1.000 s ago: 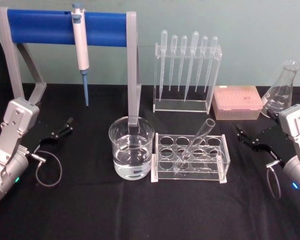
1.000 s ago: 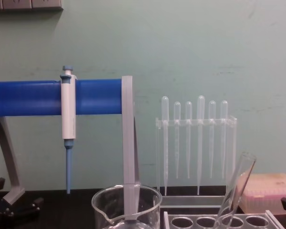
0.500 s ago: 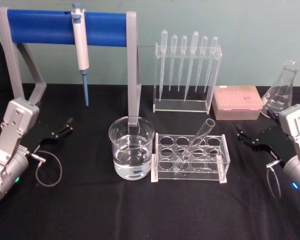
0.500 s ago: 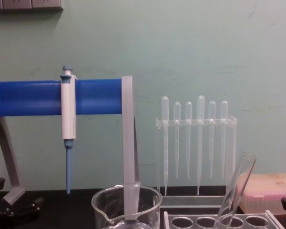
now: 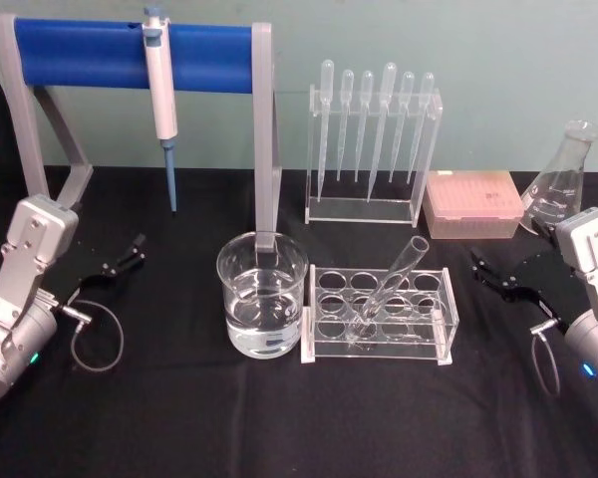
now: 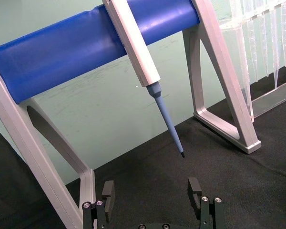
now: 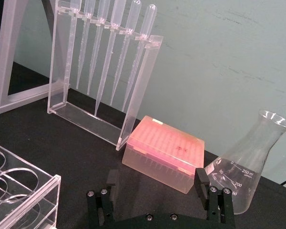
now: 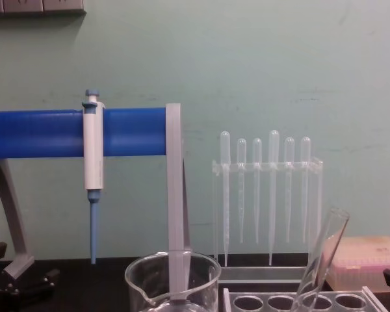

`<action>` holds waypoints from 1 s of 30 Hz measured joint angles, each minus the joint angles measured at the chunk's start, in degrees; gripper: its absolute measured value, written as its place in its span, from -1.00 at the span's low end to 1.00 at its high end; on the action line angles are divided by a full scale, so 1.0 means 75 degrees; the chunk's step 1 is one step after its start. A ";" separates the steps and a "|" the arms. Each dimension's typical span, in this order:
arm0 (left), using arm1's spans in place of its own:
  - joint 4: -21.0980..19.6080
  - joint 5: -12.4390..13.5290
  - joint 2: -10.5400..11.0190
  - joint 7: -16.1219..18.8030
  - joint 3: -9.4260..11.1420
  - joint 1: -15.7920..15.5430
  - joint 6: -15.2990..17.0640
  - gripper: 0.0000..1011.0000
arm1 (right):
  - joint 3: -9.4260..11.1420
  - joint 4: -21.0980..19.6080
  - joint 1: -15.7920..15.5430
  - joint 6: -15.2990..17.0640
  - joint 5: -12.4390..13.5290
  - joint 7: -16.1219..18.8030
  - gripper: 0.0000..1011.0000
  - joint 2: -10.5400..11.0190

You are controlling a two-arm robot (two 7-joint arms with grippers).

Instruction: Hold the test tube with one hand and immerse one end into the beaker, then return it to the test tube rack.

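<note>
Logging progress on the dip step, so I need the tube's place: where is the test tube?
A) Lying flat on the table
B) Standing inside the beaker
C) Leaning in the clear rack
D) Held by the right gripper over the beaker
C: the test tube leans tilted in the rack, beside the beaker.

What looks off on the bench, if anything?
Only the test tube: it leans askew in the rack, mouth tilted toward the back right, not upright. No spill around the beaker.
</note>
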 joint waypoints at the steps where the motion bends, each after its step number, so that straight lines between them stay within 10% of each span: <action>1: 0.0000 0.0000 0.0000 0.0000 0.0000 0.0000 0.0000 0.98 | 0.0000 0.0000 0.0000 0.0000 0.0000 0.0000 0.98 0.0000; 16: 0.0000 0.0000 0.0000 0.0000 0.0000 0.0000 0.0000 0.98 | 0.0006 -0.0004 -0.0005 0.0001 -0.0001 0.0001 0.98 0.0001; 30: 0.0000 0.0000 0.0001 0.0000 0.0000 0.0000 0.0000 0.98 | 0.0699 -0.2622 -0.1896 0.0773 0.0320 -0.0075 0.98 0.0836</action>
